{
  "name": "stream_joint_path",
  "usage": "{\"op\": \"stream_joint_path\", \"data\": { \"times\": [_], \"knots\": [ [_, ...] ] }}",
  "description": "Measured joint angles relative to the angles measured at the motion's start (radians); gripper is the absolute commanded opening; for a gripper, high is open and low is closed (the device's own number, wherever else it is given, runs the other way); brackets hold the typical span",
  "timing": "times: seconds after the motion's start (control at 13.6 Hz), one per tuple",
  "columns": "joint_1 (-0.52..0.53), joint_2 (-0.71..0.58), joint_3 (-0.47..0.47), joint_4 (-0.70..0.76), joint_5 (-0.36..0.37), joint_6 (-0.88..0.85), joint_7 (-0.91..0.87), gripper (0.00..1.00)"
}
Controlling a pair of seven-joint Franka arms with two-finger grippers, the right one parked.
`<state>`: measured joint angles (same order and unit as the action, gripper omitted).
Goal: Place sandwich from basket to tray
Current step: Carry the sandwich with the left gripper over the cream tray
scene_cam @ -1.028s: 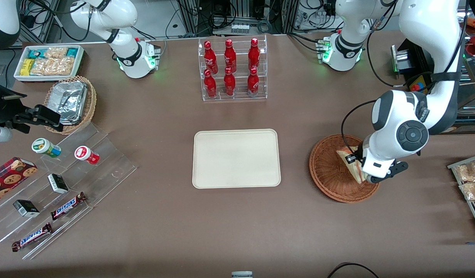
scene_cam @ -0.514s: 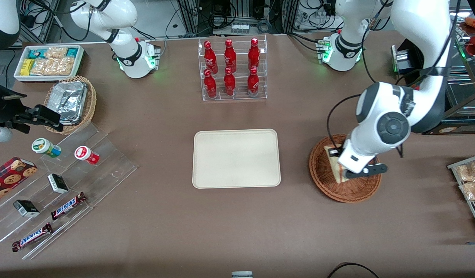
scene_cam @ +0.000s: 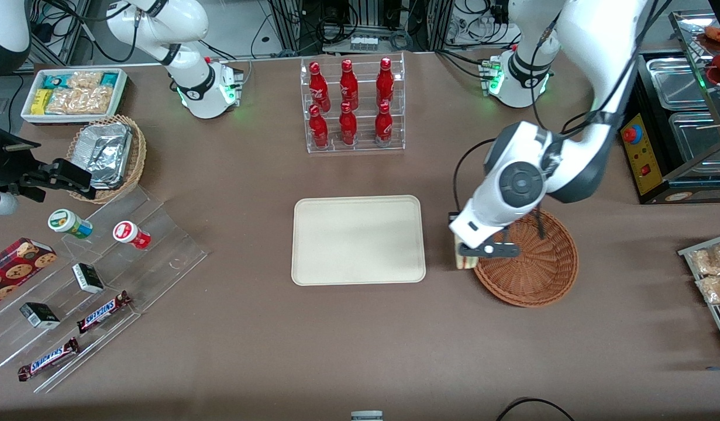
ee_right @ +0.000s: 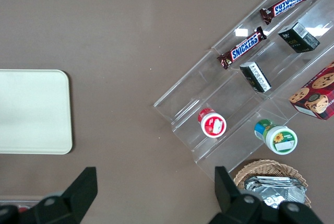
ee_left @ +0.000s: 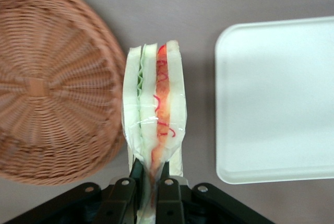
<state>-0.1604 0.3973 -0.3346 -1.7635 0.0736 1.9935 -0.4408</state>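
The gripper (scene_cam: 462,252) sits right of center in the front view, above the gap between the basket (scene_cam: 532,275) and the tray (scene_cam: 358,240). Its jaws are clenched on the sandwich (ee_left: 154,109), gripping 1 narrow end of the wrapped wedge. The sandwich (scene_cam: 461,257) hangs clear of the basket, just beside its rim and near the tray's short edge, above the brown tabletop (scene_cam: 336,345). The basket (ee_left: 47,78) holds nothing visible; the tray (ee_left: 276,98) surface is bare.

You have a brown table (scene_cam: 348,345) carrying the tray (scene_cam: 358,240) at its middle and the basket (scene_cam: 532,263) toward the working arm's end. The gripper (scene_cam: 462,252), clamped on the sandwich (scene_cam: 460,260), hangs above bare tabletop between them.
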Motion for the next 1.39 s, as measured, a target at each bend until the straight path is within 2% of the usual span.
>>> {"op": "stream_joint_path", "data": {
  "times": [0.59,1.39],
  "knots": [
    [-0.119,0.106,-0.002,0.062,0.0,0.022,-0.019,0.0],
    [-0.216,0.276,-0.002,0.261,0.0,0.035,-0.103,0.0]
  ]
}}
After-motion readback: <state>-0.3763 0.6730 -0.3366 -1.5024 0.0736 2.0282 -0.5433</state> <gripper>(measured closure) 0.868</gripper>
